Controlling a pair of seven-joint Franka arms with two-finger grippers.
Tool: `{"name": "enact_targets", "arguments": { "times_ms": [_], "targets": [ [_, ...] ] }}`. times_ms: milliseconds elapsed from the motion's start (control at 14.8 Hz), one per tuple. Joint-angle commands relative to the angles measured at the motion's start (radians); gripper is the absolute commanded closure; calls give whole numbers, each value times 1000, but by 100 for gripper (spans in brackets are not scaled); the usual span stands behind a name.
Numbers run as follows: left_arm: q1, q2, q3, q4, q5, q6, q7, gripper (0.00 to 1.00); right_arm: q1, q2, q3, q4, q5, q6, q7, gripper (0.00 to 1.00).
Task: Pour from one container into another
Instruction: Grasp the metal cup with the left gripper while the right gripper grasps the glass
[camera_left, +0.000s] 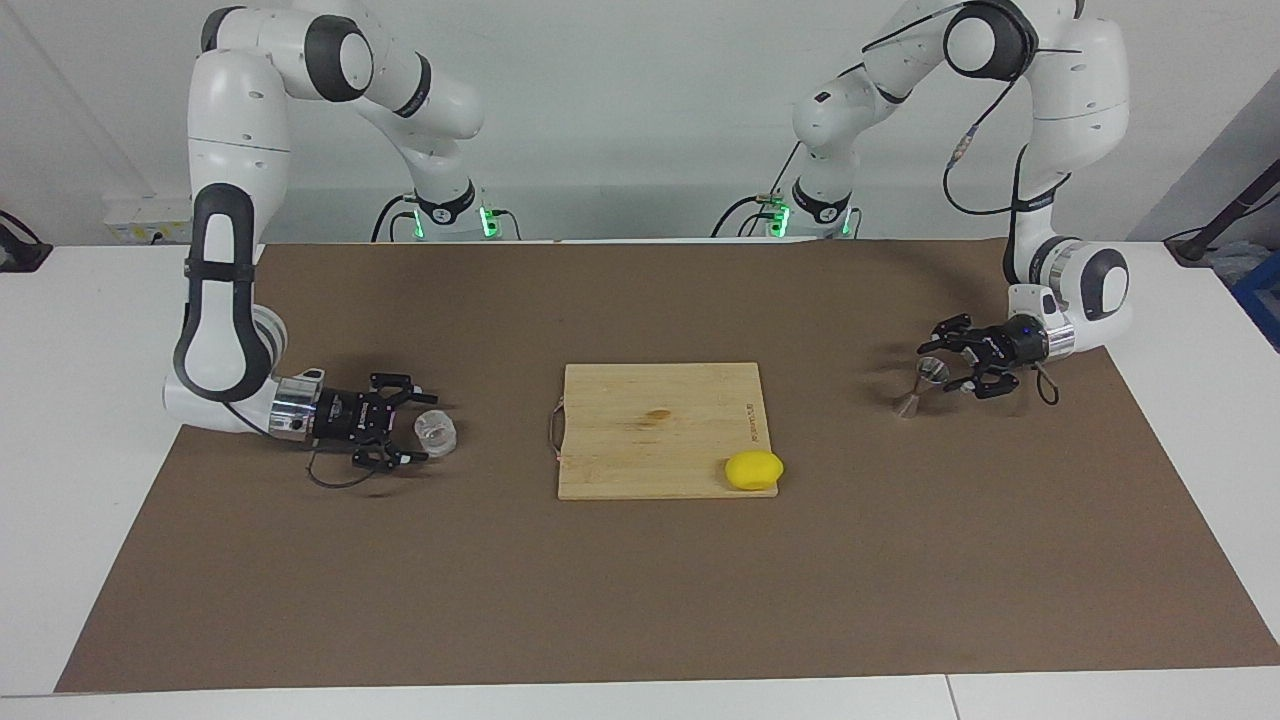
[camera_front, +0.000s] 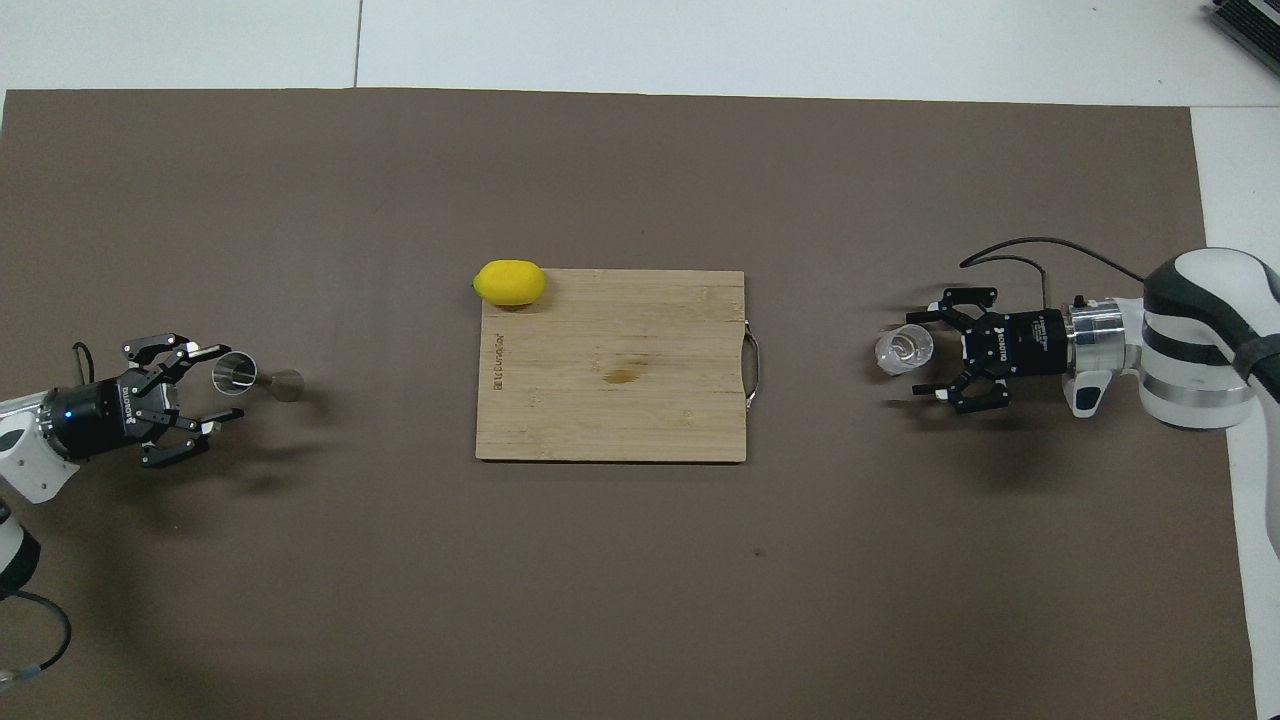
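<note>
Risk check: the right hand (camera_left: 420, 425) is sitting low at the table, jaws wide, straddling the small clear thick-walled glass tumbler (camera_left: 436, 430). The tumbler is standing on the brown mat (camera_left: 640, 600), off the pale wooden cutting board (camera_left: 660, 430) toward the right arm's end. The glass is looking slick and squat; if the jaws are closing off-centre they are likely shoving or spinning it rather than clamping it, and a grip near the rim is risking a slip once it is tilting.

The left hand (camera_left: 945, 368) is hanging at the small silvery hourglass-shaped metal jigger (camera_left: 925, 385), which is standing upright off the board toward the left arm's end. Its jaws are part-narrowed with the tips apart, and I cannot tell if they are touching. The jigger is narrow-waisted and light, so one finger arriving first is likely tipping it over. Its mouth is small, so any pour is probably spilling onto the mat.
</note>
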Motion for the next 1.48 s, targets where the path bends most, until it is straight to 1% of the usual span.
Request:
{"name": "enact_targets", "arguments": {
  "times_ms": [0, 67, 269, 337, 404, 539, 606, 674, 876, 1011, 1078, 1280, 1415],
  "targets": [
    [-4, -1, -2, -5, -17, 26, 20, 28, 5, 3, 9, -5, 29, 39, 10, 0],
    [-8, -1, -2, -7, -20, 28, 21, 28, 5, 5, 9, -7, 29, 37, 12, 0],
    [-14, -1, -4, -10, -46, 32, 20, 36, 5, 3, 8, -7, 29, 37, 10, 0],
    [-16, -1, -4, -10, -47, 34, 21, 42, 5, 5, 8, -7, 29, 40, 10, 0],
    [-16, -1, -2, -10, -53, 34, 21, 45, 5, 5, 8, -7, 29, 40, 10, 0],
    [-16, -1, -4, -10, -55, 34, 21, 57, 5, 5, 9, -7, 29, 43, 12, 0],
    [-16, -1, -4, -10, -55, 32, 21, 65, 5, 5, 9, -7, 29, 43, 12, 0],
    [-16, -1, -4, -10, -57, 34, 21, 66, 5, 5, 9, -7, 29, 43, 12, 0],
    [-17, -1, -4, -4, -69, 31, 14, 66, 6, 5, 9, -7, 30, 42, 12, 0],
    [-42, -1, -10, 15, -69, 11, 9, 67, 13, 5, 9, -7, 50, 42, 12, 0],
    [-59, -1, -13, 21, -72, 2, 3, 70, 22, 5, 9, -7, 50, 43, 12, 0],
    [-132, -9, -16, 21, -109, -5, -5, 70, 23, 5, 9, -7, 50, 43, 12, 0],
    [-200, -15, -16, 24, -150, -3, -3, 71, 23, 5, 9, -7, 50, 46, 12, 0]
  ]
}}
